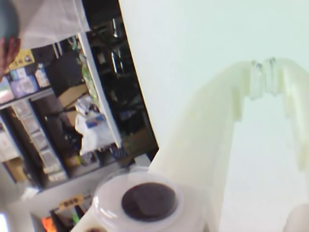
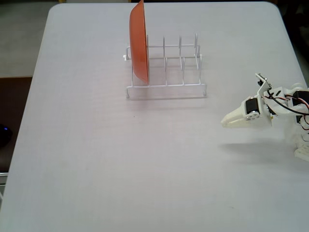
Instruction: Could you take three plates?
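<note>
Standing on edge in the leftmost slot of a white wire dish rack (image 2: 166,72), a glossy orange plastic plate (image 2: 139,41) is the only plate I can see in the fixed view. Its hollow face turns toward the rack's empty slots, and its long axis runs up and away from the pale grey worktop (image 2: 120,159). The rack's remaining upright wires stand bare to the right of the orange plate. The edge of the light blue plate shows in the top-left corner of the wrist view, held by a person's hand; the yellow and cream-white plates show in neither view, so I cannot tell where they are.

To the right of the rack and somewhat nearer the camera, the white plastic gripper (image 2: 226,121) hangs above the worktop, well apart from the rack, its tip pointing left with a shadow on the surface beneath it. Black motors and red and black wires sit behind it at the right edge. Nothing lies between the gripper and the rack.

In the wrist view the gripper (image 1: 263,79) is seen against a pale blank surface with its two finger ends meeting, holding nothing. Past that surface's edge, cluttered shelving (image 1: 43,121) fills the left of that view, blurred.
</note>
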Controlling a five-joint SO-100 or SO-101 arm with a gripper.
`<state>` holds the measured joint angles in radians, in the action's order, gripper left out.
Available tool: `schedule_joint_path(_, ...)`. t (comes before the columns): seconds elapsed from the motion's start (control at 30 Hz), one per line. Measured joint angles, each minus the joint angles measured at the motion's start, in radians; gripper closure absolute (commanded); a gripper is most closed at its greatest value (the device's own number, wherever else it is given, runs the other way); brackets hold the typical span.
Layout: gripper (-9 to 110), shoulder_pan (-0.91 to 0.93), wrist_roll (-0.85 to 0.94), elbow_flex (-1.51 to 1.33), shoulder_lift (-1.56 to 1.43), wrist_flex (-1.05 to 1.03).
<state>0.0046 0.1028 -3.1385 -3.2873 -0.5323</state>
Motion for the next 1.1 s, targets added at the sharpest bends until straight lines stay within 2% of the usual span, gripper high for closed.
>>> schedule_joint_path(0.57,102,-0.04,-0.051,-0.002,0.0,-0.1)
schedule_joint_path(1.1,102,-0.041,-0.081,-0.002,0.0,-0.101)
